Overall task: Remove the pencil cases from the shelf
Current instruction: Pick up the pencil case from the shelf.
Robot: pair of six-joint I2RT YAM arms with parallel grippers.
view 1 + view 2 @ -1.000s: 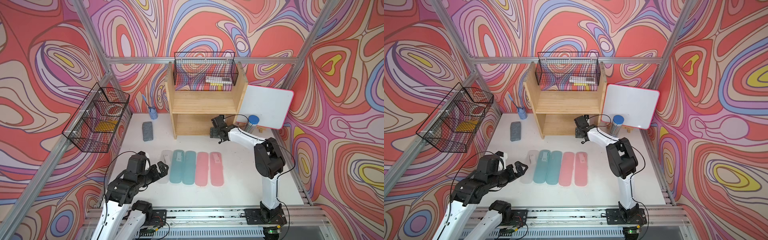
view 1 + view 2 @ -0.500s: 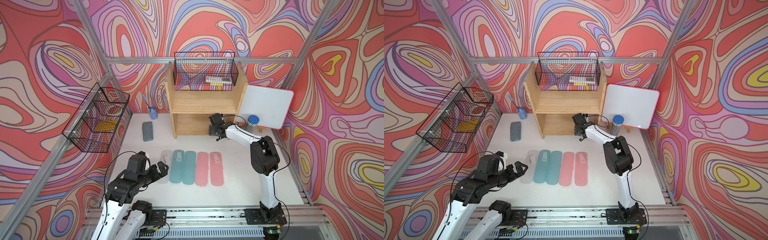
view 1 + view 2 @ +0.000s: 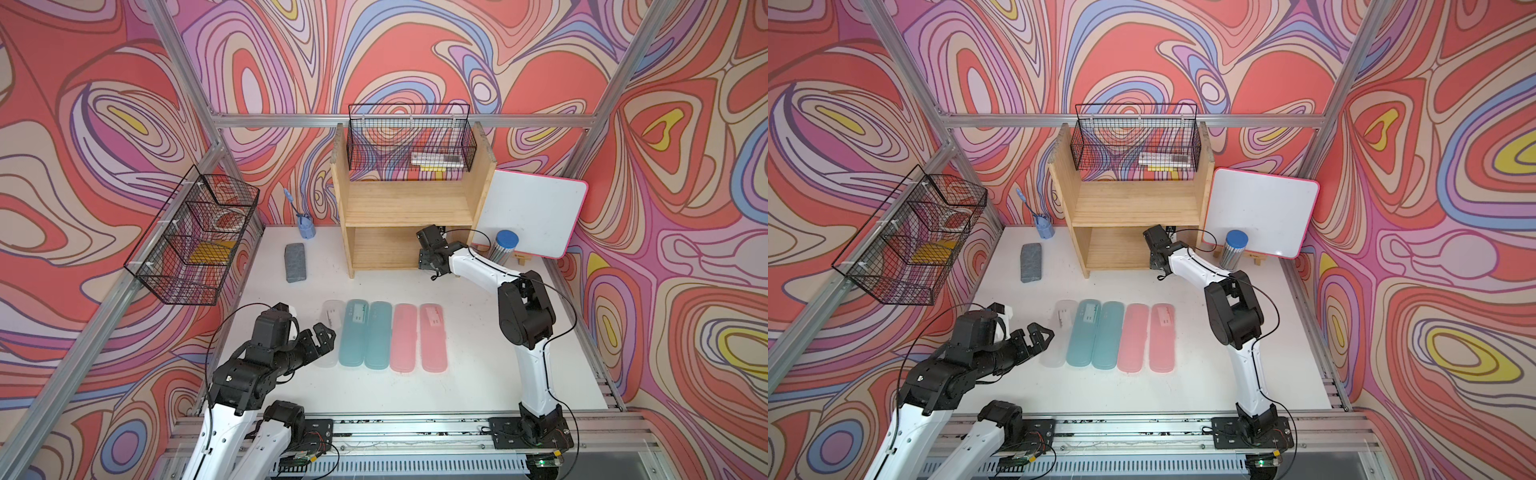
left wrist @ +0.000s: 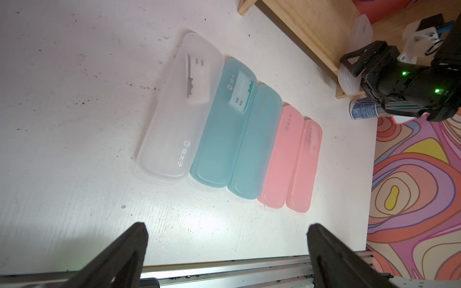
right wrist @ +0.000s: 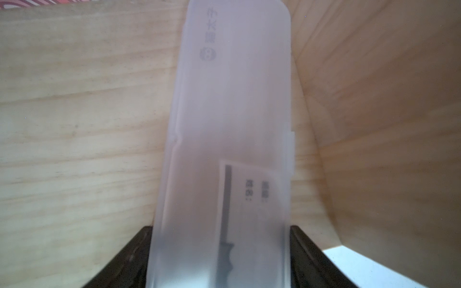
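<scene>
Frosted case [image 5: 224,112] clamped by right tool [image 5: 220,228], inside shelf [image 5: 74,99], 5 cases [image 3: 377,332] outside

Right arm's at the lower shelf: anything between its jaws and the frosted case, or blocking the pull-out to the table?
Nothing visible. The frosted case lies between the jaws of the right gripper on the lower board of the shelf, and the table in front is bare as far as the row of five cases.

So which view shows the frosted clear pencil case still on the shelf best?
The right wrist view: the frosted clear pencil case fills the frame between the jaws, label visible. The left wrist view shows only its two ends past the right gripper, at the shelf. Both top views hide it behind that gripper.
</scene>
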